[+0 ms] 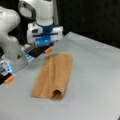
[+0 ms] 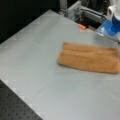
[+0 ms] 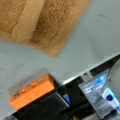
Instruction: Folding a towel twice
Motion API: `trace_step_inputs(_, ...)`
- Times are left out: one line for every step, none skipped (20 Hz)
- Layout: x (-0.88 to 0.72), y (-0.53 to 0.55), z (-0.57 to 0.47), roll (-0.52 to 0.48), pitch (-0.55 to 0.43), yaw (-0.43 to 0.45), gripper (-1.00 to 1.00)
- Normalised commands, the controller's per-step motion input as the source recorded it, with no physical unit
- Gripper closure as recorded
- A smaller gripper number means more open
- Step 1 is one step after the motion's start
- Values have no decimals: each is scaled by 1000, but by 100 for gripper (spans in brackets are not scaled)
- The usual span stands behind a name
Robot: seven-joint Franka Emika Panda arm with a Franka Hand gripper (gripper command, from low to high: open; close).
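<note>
The towel (image 1: 53, 76) lies flat on the grey worktop (image 1: 95, 75), folded into a long narrow band, so one fold shows as done. In a front view it runs from near the arm toward a front view's bottom, with a rolled, tunnel-like loop at its nearer end; in a front view (image 2: 88, 60) it stretches from the middle toward a front view's right, with lengthwise creases along its upper half. The claw (image 1: 42, 48) hangs above the worktop edge just beyond the far end of the towel, not touching it and holding nothing. One orange block at the worktop's edge shows near the towel's far corner, and another orange block (image 1: 9, 79) shows well apart from it at a front view's left, and the claw stands wide. In the wrist view an orange block (image 3: 32, 91) sits at the worktop's edge, and the towel (image 3: 45, 22) fills the top left, a paler woven stripe (image 3: 26, 21) running across it and one corner pointing toward the block. In a front view only a blue and white part of the arm (image 2: 112, 23) shows at the top right, beside the towel's right end.
</note>
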Motion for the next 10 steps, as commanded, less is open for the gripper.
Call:
trace_step_inputs(373, 383, -158, -10, -7, 106, -100)
trace_step_inputs(466, 460, -152, -23, 36, 63, -100)
trace_step_inputs(505, 488, -128, -25, 65, 38, -100)
trace_step_inputs(554, 538, -99, -55, 132, -10, -100)
trace_step_inputs(604, 594, -63, -79, 180, -50, -100)
trace_step_inputs(614, 605, -25, -87, 208, -75, -100)
trace_step_inputs(600, 583, 18, -90, 228, -94, -100)
trace_step_inputs(595, 560, 61, -129, 264, -104, -100)
trace_step_inputs(572, 511, 96, -142, 277, -109, -100)
trace_step_inputs(562, 470, 130, -149, 288, -104, -100)
